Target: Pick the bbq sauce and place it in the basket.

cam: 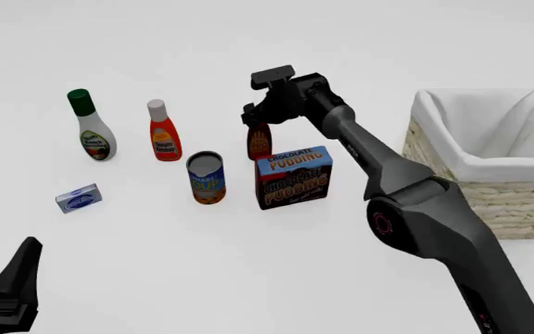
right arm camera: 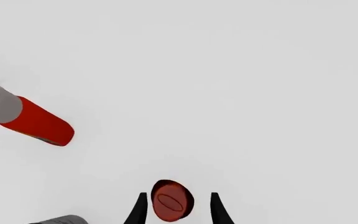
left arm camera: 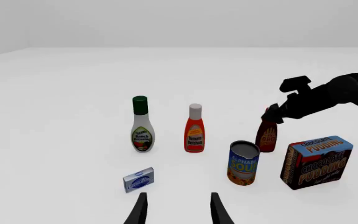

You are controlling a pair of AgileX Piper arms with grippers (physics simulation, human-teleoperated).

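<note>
The bbq sauce point(cam: 259, 142), a slim dark brown bottle with a red cap, stands upright behind the pudding box. It also shows in the left wrist view point(left arm camera: 266, 137), and its cap shows from above in the right wrist view point(right arm camera: 171, 201). My right gripper point(cam: 259, 120) is lowered over the bottle, and its open fingers straddle the cap with small gaps on both sides. The wicker basket point(cam: 489, 188) with white lining stands at the right. My left gripper point(left arm camera: 177, 212) is open and empty at the near left point(cam: 12, 278).
A ranch bottle with a green cap point(cam: 91, 129), a red ketchup bottle point(cam: 163, 136), a soup can point(cam: 206, 179) and a chocolate pudding box point(cam: 295, 177) stand close to the sauce. A small blue-white box point(cam: 78, 198) lies at the near left.
</note>
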